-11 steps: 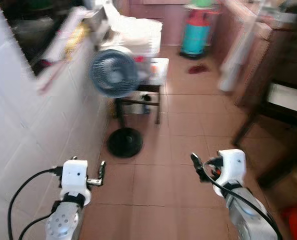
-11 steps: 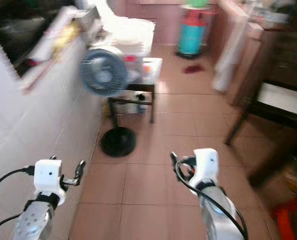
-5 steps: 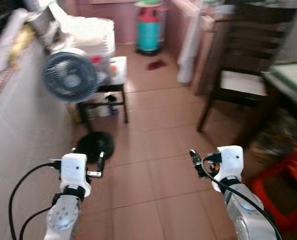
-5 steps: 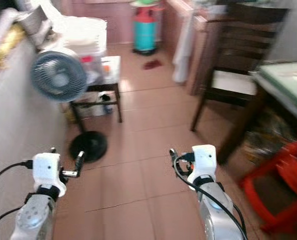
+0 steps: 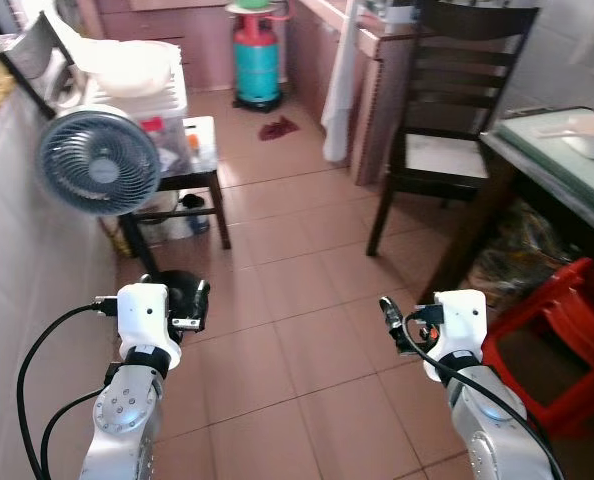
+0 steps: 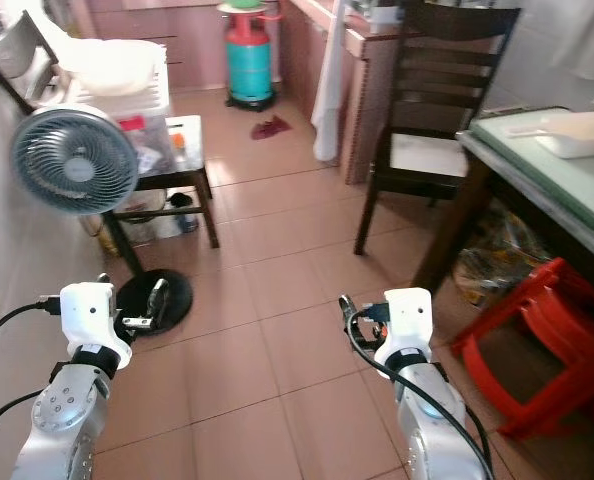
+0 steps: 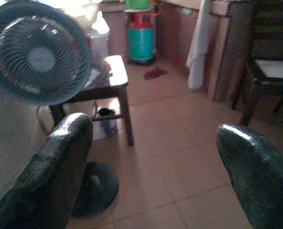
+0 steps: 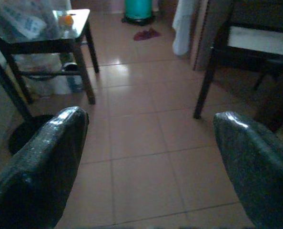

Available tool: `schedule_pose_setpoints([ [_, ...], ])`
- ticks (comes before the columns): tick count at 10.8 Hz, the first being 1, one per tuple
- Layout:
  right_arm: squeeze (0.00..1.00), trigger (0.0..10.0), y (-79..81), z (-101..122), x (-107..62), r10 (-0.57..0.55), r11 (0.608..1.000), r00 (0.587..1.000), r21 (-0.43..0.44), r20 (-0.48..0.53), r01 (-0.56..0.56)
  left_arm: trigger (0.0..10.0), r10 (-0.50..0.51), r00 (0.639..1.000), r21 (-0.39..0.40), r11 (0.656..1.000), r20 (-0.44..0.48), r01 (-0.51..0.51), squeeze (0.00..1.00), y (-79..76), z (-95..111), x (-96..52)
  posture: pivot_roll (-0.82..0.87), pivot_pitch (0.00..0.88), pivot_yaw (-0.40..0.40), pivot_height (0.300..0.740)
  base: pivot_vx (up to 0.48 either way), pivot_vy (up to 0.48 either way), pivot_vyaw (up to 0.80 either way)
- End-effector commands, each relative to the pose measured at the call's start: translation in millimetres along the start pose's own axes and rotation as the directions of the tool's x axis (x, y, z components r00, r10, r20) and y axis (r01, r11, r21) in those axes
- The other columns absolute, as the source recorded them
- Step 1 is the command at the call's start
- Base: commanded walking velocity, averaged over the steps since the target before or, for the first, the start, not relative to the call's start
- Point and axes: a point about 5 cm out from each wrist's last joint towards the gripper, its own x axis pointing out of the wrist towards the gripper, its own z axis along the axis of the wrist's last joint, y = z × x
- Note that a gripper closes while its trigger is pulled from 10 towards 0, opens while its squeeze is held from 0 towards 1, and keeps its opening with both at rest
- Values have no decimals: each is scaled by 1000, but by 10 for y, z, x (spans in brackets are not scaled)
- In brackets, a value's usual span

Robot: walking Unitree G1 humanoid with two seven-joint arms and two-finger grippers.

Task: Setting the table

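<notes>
Two grippers up in front over the tiled floor, both w/ nothing in them. Left gripper sits near-left, fingers spread wide apart in the wrist view, right above the fan's round black base. Right gripper is near-right, fingers also wide apart, just floor under it.

Dining table is far right, glass-ish green top, w/ a white dish on it, near its far end. Dark wood chair stands just left of the table. Red plastic stool tucked partly under the table's near edge, close to the right arm.

Left side: blue-grey fan on a stand, dark chair behind it w/ a white box on top. Teal gas cylinder far back by the wall, red rag on the floor just in front of it.
</notes>
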Motion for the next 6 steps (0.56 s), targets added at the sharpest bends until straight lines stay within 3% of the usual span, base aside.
schedule_pose_setpoints([
  [1, 0, 10000, 5, 17, 6, -13, 1000, 1000, 11, 3, 13, 10000, 15, 1000, -3, 1000, -18, -15, 0, 50, -20, -3, -68, 63, 34, 740, 0, 0, 0],
  [3, 0, 10000, -23, -17, -4, -43, 999, 999, 7, -25, 43, 10000, -8, 1000, -8, 1000, -22, 8, 0, 25, -14, 1, -75, 67, 39, 740, 0, 0, 0],
  [4, 0, 10000, 11, -16, -14, -13, 997, 1000, 77, -10, 14, 10000, -14, 1000, -13, 1000, -22, 13, 0, 9, -9, 4, -77, 67, 39, 740, 0, 0, 0],
  [6, 0, 10000, 12, -10, -44, -16, 999, 1000, 46, -9, 17, 10000, -19, 1000, -18, 1000, -25, 18, 0, -11, -7, 5, -79, 73, 40, 740, 0, 0, 0],
])
